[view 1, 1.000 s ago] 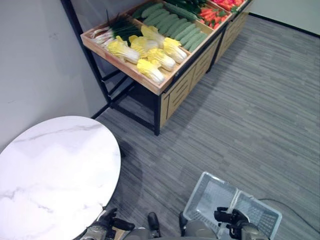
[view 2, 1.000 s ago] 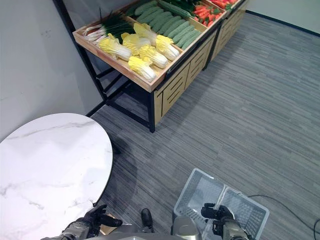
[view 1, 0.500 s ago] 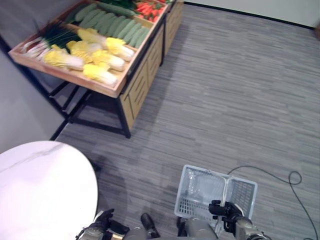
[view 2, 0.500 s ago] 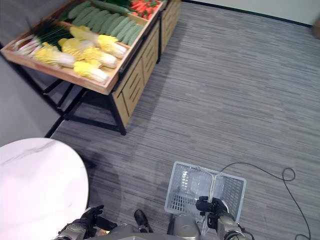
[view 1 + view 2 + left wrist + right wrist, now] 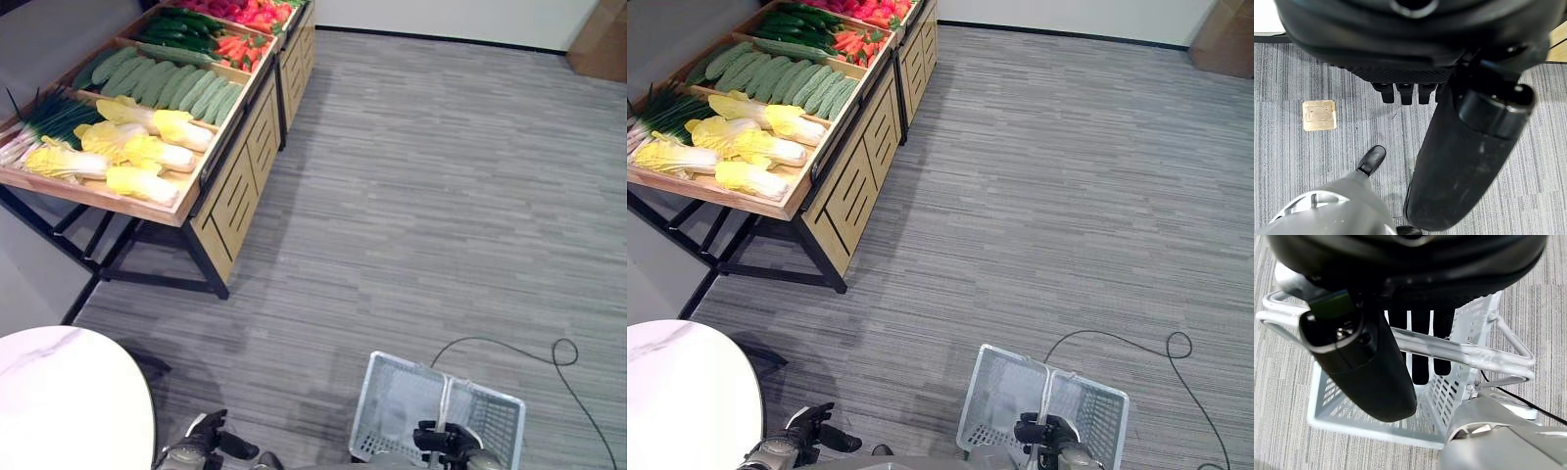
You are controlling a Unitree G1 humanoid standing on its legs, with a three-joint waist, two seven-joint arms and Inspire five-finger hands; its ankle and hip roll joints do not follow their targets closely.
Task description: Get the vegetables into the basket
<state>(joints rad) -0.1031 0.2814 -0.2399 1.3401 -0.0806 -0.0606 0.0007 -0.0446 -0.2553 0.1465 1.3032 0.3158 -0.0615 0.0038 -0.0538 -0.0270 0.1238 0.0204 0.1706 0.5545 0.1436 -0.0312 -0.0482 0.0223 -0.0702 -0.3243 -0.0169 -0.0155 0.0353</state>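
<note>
Camera swung right; stand now nearer. Right hand (image 5: 1400,338) curled round the empty basket (image 5: 392,411) handle, left hand (image 5: 201,443) loose, vegetables (image 5: 127,147) all still on display.

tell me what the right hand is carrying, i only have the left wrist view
Observer: The right hand is curled round the handle of a pale plastic basket.
Operator: anything in the basket
Observer: No vegetables lie in it.
Operator: where are the vegetables
Observer: On the wooden stand ahead to the robot's left; the napa cabbages lie in its nearest tray.
Operator: left hand doing anything
Observer: The left hand hangs low by the round white table, holding nothing.
</note>
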